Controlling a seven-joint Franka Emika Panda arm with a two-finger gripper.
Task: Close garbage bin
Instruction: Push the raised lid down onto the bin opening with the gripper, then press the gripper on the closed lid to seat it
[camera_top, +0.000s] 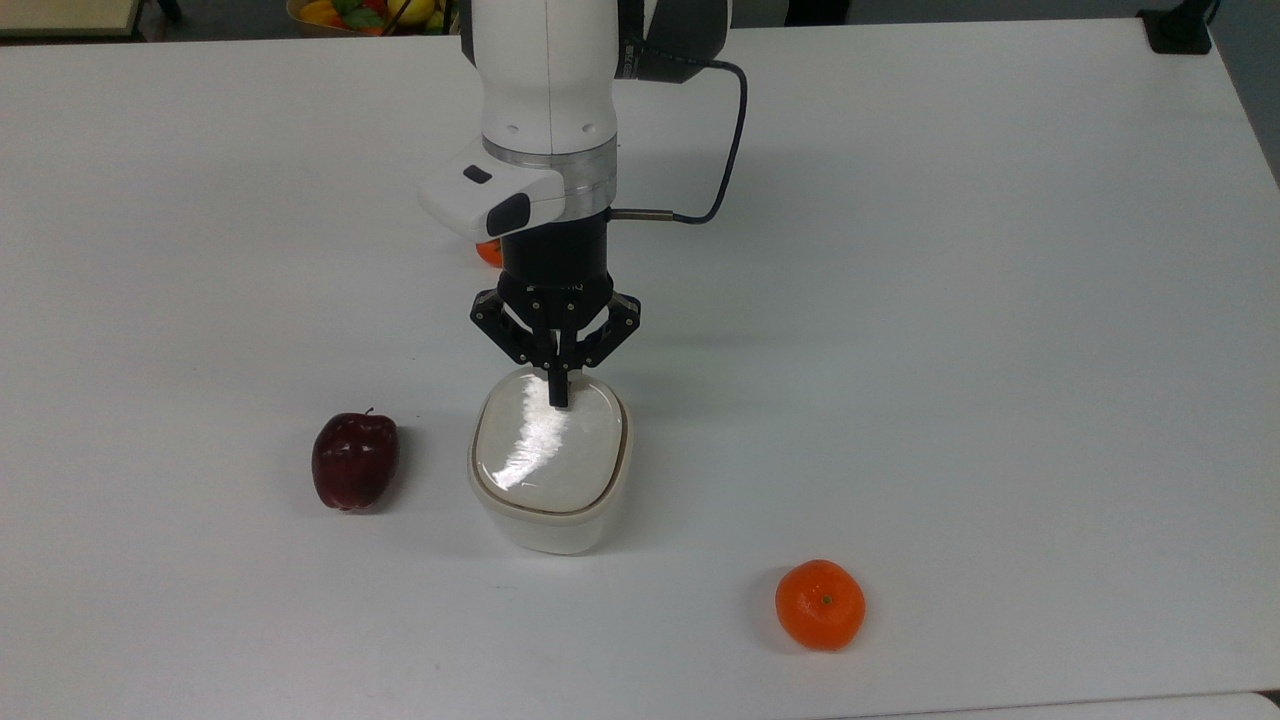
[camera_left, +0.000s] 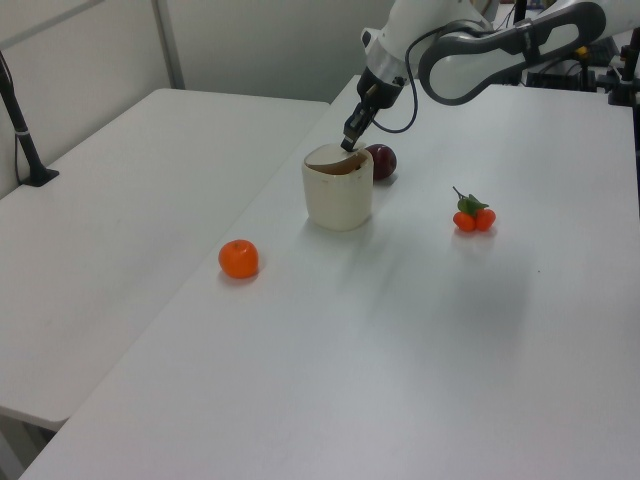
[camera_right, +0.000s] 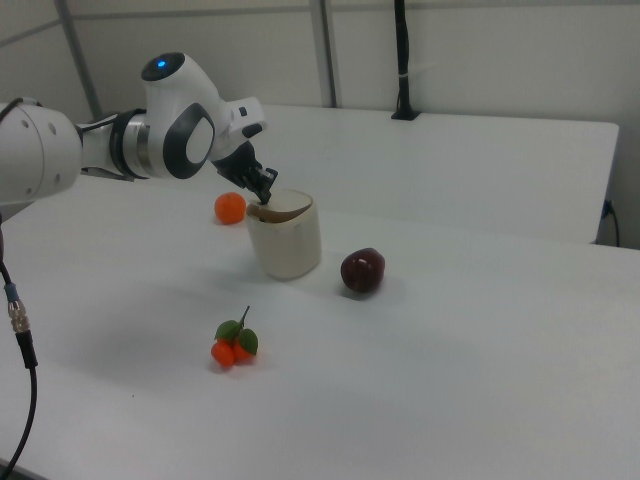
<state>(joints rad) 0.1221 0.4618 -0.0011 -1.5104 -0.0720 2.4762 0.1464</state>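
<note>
The garbage bin (camera_top: 548, 470) stands a little below the middle of the top view, on the white table (camera_top: 1000, 300), with its beige lid (camera_top: 545, 440) still tilted, its gripper side raised clear of the rim. The gripper (camera_top: 558, 395) hangs over the lid's upper edge in that frame, its two fingers drawn together into a single dark tip that presses down on the lid; it grips nothing. In the left view the same tip (camera_left: 348, 143) meets the lid at the bin's far top edge, in the upper middle of the frame, and a wide gap under the lid shows the bin is still partly open (the right view (camera_right: 264, 196) shows the lid plainly tilted too).

So the step in hand looks like the final push of closing. The next move probably calls for a short, straight press downward until the lid sits level, gentle enough that the light bin does not tip or slide, then a clean lift away.

What the bin holds cannot be told, since the lid covers most of the opening. Outside it lie a red apple (camera_top: 354, 461) to the left in the top view, an orange (camera_top: 820, 604) at lower right, and a sprig of small orange fruits (camera_left: 473, 215) right of centre in the left view.
</note>
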